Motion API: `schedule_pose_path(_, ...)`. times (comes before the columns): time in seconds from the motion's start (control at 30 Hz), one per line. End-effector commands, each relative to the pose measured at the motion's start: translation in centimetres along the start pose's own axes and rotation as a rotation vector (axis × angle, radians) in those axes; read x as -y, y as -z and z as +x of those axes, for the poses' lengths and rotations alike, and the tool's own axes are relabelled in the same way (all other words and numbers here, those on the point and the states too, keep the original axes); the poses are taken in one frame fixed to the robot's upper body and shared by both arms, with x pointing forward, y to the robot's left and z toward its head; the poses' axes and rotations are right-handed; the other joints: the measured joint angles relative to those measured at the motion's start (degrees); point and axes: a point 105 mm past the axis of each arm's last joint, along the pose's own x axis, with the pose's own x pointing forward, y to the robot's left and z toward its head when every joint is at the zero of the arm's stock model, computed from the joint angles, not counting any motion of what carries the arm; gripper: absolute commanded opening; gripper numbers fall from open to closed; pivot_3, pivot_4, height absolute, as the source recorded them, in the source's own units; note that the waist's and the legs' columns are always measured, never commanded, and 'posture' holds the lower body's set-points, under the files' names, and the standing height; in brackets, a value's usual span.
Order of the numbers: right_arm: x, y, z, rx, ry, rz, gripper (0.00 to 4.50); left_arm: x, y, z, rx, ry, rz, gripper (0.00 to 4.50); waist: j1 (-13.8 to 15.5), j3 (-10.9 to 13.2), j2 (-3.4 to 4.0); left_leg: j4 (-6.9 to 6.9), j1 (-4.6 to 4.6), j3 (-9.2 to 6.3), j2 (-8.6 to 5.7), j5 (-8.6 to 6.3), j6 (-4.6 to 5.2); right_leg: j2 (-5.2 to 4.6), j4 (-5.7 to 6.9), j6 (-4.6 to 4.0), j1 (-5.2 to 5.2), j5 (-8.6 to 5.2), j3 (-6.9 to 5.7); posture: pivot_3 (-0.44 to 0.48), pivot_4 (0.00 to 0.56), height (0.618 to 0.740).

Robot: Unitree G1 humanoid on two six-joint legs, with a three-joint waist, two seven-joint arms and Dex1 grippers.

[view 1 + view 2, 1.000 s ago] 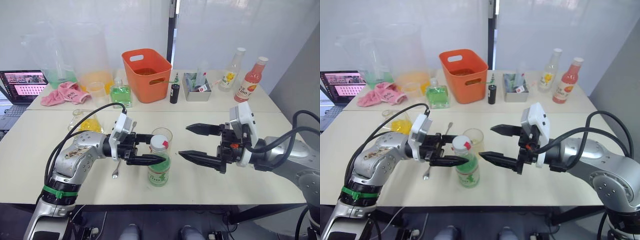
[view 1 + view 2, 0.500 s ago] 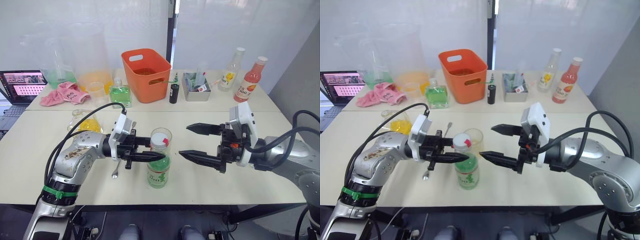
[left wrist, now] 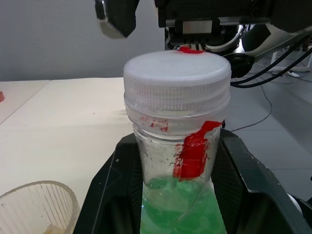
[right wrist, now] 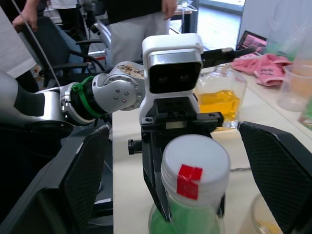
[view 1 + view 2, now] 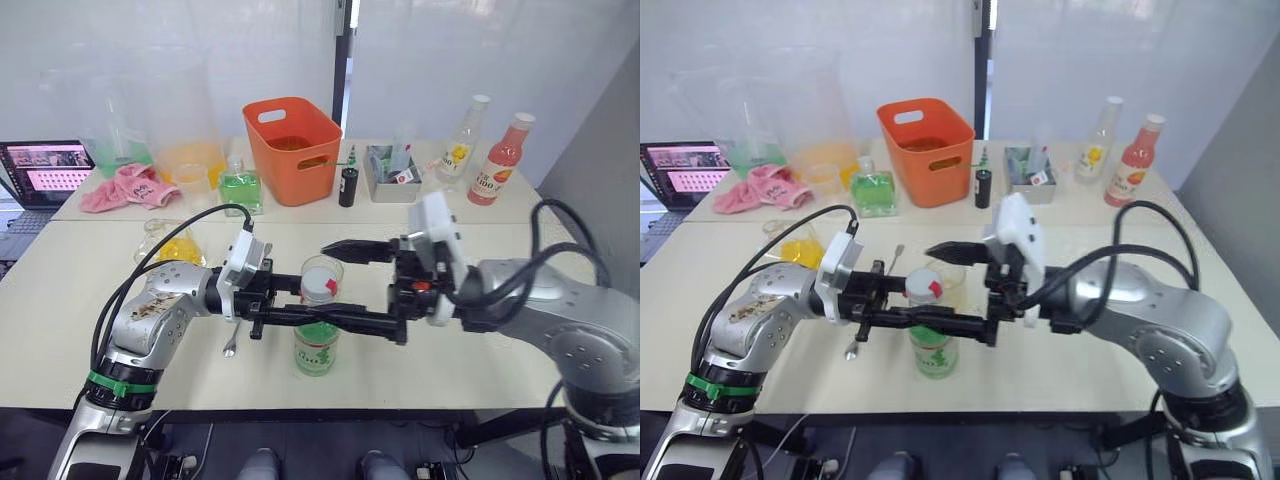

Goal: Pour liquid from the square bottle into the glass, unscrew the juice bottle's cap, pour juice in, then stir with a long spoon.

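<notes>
On the bench [image 5: 80,290], our left tool [image 5: 310,313] is clamped around the juice bottle [image 5: 318,340] just beneath its neck, steadying it upright so the cap [image 5: 319,284] can be twisted off. Our right tool [image 5: 345,283] faces the left one with its jaws spread wide, one finger on each side of the cap and neither yet touching it, so we judge the unscrewing not yet begun. The glass [image 5: 326,268] stands just behind the bottle, on the far side of both tools, close enough for the pour to follow. The square bottle [image 5: 172,243] rests on the far side of our left arm, set aside. The long spoon [image 5: 236,335] lies flat under that arm, waiting for the stir.
</notes>
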Motion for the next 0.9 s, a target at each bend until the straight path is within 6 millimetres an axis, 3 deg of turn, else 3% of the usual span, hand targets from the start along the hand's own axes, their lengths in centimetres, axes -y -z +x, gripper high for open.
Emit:
schedule_pose_path(0.03, 0.39, -0.40, 0.17, 0.012, 0.020, -0.016, 4.50, 0.00, 0.02, -0.07, -0.014, -0.006, 0.021, 1.79, 0.1, 0.0, 0.00, 0.01, -0.01, 0.00, -0.01, 0.00, 0.00, -0.01, 0.00, 0.00, 0.00, 0.00, 0.00, 0.000, 0.150, 0.739)
schedule_pose_path(0.13, 0.43, -0.42, 0.42, 0.017, 0.021, -0.010, 4.50, 0.02, 0.04, -0.07, -0.014, -0.006, 0.022, 1.79, 0.0, 0.0, 0.00, 0.01, -0.03, 0.00, -0.01, 0.00, 0.00, -0.01, 0.02, 0.00, -0.04, 0.00, 0.00, 0.000, 0.150, 0.739)
schedule_pose_path(0.23, 0.50, -0.34, 0.47, 0.019, 0.026, -0.006, 3.71, 0.11, 0.14, -0.02, -0.016, -0.004, 0.021, 1.75, 0.0, 0.0, 0.00, 0.00, -0.03, 0.00, 0.00, 0.00, 0.00, 0.00, 0.03, 0.00, -0.06, 0.00, 0.00, 0.000, 0.150, 0.739)
schedule_pose_path(0.43, 0.61, -0.32, 0.47, 0.022, 0.034, -0.003, 1.64, 0.12, 0.14, 0.02, -0.016, -0.001, 0.018, 1.75, 0.0, 0.0, 0.00, 0.00, -0.03, 0.00, 0.00, 0.00, 0.00, -0.01, 0.03, 0.00, -0.05, 0.00, 0.00, 0.000, 0.150, 0.739)
schedule_pose_path(0.77, 0.41, -0.19, 0.38, 0.021, -0.024, 0.006, 1.62, 0.09, 0.14, -0.03, -0.027, 0.006, 0.030, 1.75, -0.1, 0.0, 0.00, 0.00, -0.03, 0.00, 0.00, 0.00, 0.00, 0.00, 0.03, 0.00, -0.05, 0.00, 0.00, 0.000, 0.150, 0.739)
schedule_pose_path(0.9, 0.10, -0.05, 0.22, -0.007, -0.271, 0.007, 1.62, 0.15, 0.13, -0.15, -0.044, 0.030, 0.046, 1.75, -0.1, 0.0, 0.00, 0.00, -0.01, 0.00, 0.00, 0.00, 0.00, 0.01, 0.03, -0.01, -0.04, 0.00, 0.00, 0.000, 0.150, 0.739)
